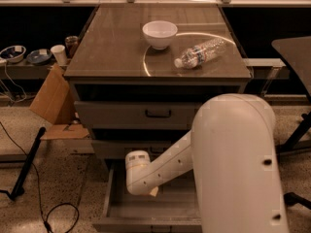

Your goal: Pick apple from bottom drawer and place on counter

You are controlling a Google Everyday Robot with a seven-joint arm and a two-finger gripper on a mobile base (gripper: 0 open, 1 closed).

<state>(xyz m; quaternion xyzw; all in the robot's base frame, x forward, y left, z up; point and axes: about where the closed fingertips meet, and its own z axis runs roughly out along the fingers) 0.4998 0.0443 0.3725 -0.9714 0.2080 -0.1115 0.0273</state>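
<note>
The bottom drawer (114,208) is pulled open below the two upper drawers, and part of its grey floor shows. My white arm reaches down from the lower right over it. My gripper (151,191) is at the arm's end, raised well off the drawer's floor, mostly hidden behind the rounded wrist (138,173). The apple is not visible; the arm covers much of the drawer's inside. The counter (114,47) is the glossy brown-grey cabinet top with a pale arc mark.
A white bowl (159,33) and a clear plastic bottle (200,53) lying on its side are on the counter. A cardboard box (52,97) and a black cable lie on the floor to the left. A dark table (295,50) stands to the right.
</note>
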